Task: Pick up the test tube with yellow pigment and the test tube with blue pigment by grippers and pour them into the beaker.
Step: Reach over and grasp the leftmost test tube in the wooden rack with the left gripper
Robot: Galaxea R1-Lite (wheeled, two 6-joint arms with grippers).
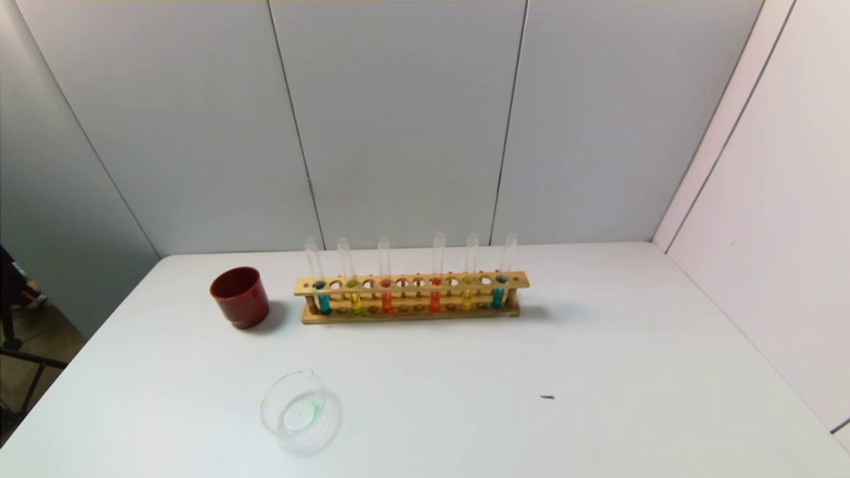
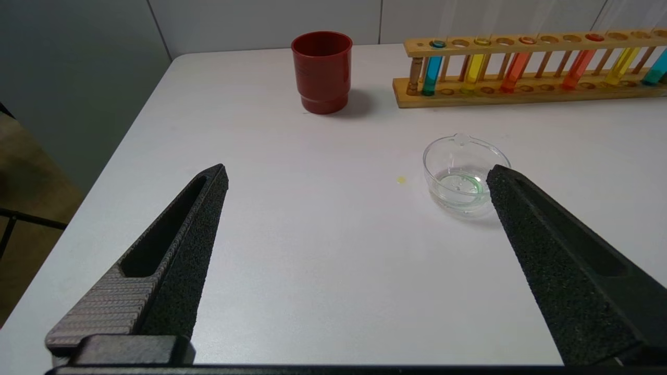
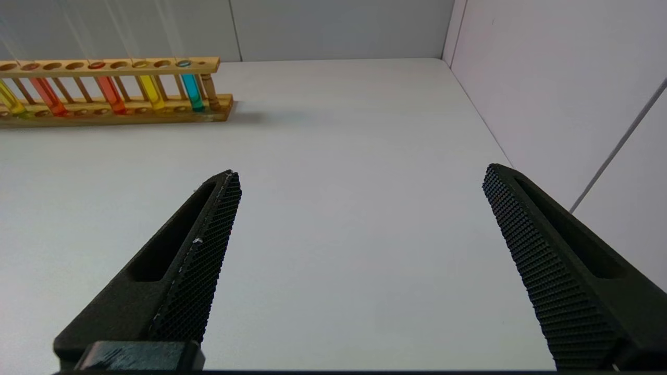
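My left end effector (image 2: 357, 174) and right end effector (image 3: 362, 174): both spread wide, empty, low over worktop (image 1: 597, 345). Rack (image 1: 412, 284) ahead; tubes upright. Left nearer one blue tube (image 2: 474, 67) and beaker (image 2: 465, 174); right nearer the other blue tube (image 3: 193, 89).

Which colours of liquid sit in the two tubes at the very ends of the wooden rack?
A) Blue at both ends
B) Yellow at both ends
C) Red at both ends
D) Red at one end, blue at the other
A: in the head view, the wooden rack has a blue tube at its left end and another blue tube at its right end.
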